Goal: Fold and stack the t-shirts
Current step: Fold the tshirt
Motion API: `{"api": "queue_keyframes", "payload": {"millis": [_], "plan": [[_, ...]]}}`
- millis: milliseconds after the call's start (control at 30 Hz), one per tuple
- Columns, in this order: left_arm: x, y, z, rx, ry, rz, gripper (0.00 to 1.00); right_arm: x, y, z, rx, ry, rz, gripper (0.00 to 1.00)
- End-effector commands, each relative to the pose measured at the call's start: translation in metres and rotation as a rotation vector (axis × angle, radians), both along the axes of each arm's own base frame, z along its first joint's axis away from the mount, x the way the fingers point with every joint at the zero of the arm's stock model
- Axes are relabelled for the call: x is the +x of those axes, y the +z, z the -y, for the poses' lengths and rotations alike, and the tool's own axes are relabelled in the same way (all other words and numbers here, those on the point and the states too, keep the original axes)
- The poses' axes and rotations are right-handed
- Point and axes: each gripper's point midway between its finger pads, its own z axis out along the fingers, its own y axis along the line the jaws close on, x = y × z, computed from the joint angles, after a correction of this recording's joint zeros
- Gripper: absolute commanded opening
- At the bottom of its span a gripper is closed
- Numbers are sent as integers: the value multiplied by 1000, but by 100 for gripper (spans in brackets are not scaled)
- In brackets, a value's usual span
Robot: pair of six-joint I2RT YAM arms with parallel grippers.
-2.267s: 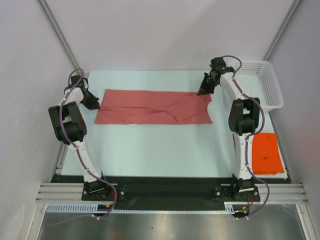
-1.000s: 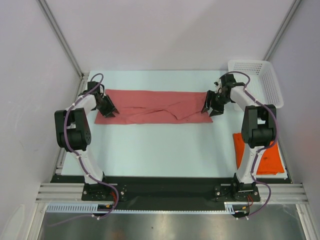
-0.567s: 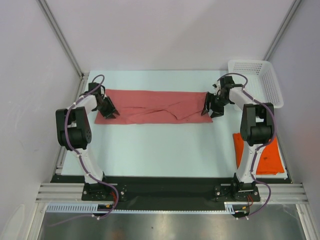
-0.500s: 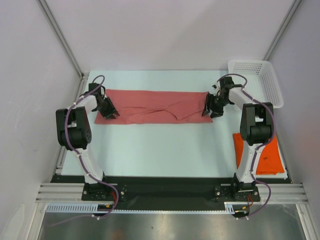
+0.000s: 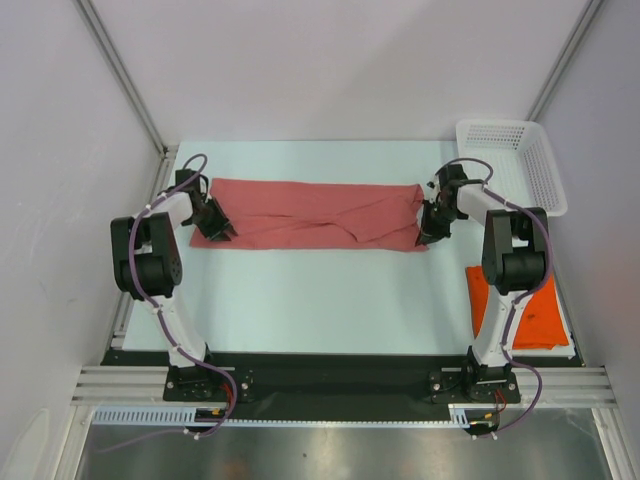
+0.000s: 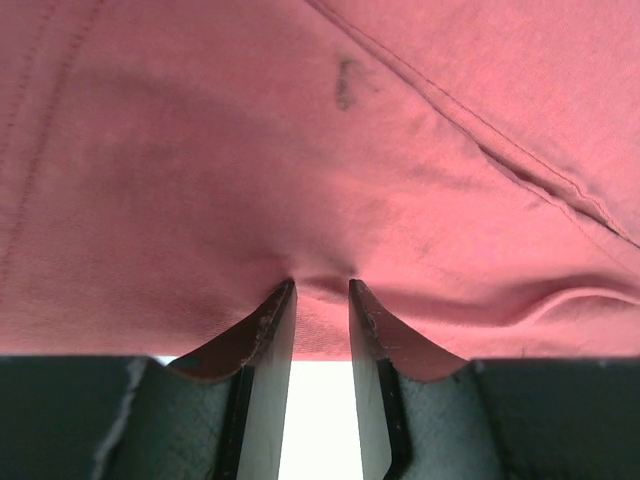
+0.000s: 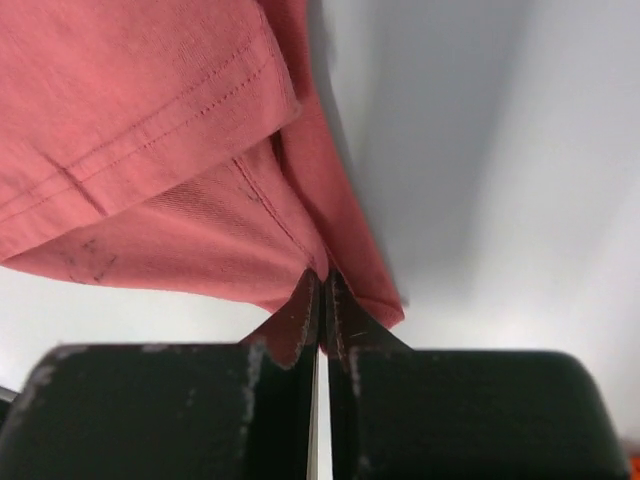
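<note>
The pink-red t-shirt (image 5: 310,212) lies as a long folded band across the far half of the table. My left gripper (image 5: 218,228) sits at its left end. In the left wrist view the jaws (image 6: 321,288) stand narrowly apart and rest at the cloth's edge (image 6: 300,150). My right gripper (image 5: 430,232) is at the right end. In the right wrist view it (image 7: 322,272) is shut tight on a fold of the shirt (image 7: 150,120). The orange t-shirt (image 5: 525,310) lies as a flat rectangle at the near right, partly behind the right arm.
A white perforated basket (image 5: 510,165) stands at the far right corner, just beyond the right gripper. The pale table (image 5: 320,300) stretches from the shirt to the arm bases. Walls close in on the left, back and right.
The right gripper has shut on the shirt's right end and pulled it a little right and nearer. The left gripper has narrowed onto the left end.
</note>
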Motion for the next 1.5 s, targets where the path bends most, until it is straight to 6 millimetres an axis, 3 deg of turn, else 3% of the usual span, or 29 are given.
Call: {"api": "queue_keyframes", "payload": {"millis": [0, 133, 233, 333, 367, 433, 500, 567, 600, 633, 700, 733, 767, 833, 967, 1100, 1333, 1467], "plan": [[-20, -15, -18, 62, -5, -71, 34, -17, -13, 38, -194, -25, -27, 0], [-24, -14, -27, 108, -28, -85, 34, -18, -13, 50, -265, -41, -20, 0], [-20, 5, -31, 133, -40, -36, 35, -17, -4, 50, -268, -39, -2, 0], [-12, 35, -28, 127, -44, 42, 36, -11, 17, 52, -298, -51, 30, 23], [-9, 43, -25, 121, -47, 64, 37, -13, 25, 45, -301, -36, 29, 36], [-3, 62, -17, 103, -54, 116, 38, 5, 54, 36, -289, -36, 102, 43], [4, 72, -6, 76, -69, 153, 39, 22, 81, 15, -271, -8, 176, 48], [11, 75, 2, 35, -70, 179, 39, 33, 92, -5, -234, 15, 210, 54], [13, 71, 4, 22, -66, 174, 40, 35, 97, -34, -162, 69, 229, 56], [16, 66, 6, 8, -60, 168, 39, 47, 100, -51, -117, 90, 269, 56], [21, 61, 10, -21, -68, 171, 40, 50, 102, -87, -7, 154, 287, 60], [26, 61, 10, -32, -71, 182, 40, 44, 105, -118, 99, 215, 276, 60], [29, 53, 11, -41, -74, 170, 40, 48, 102, -139, 162, 233, 282, 60], [39, 54, 10, -37, -91, 195, 42, 36, 101, -182, 287, 325, 265, 59], [45, 35, 11, -86, -88, 156, 42, 19, 87, -229, 375, 435, 203, 38], [35, 15, 6, -103, -65, 114, 41, 5, 63, -233, 344, 431, 143, 17], [14, 5, -4, -81, -66, 86, 41, -13, 13, -214, 323, 352, 51, 9], [7, 3, -13, -58, -52, 77, 41, -28, -1, -207, 335, 332, 26, 6]]}}
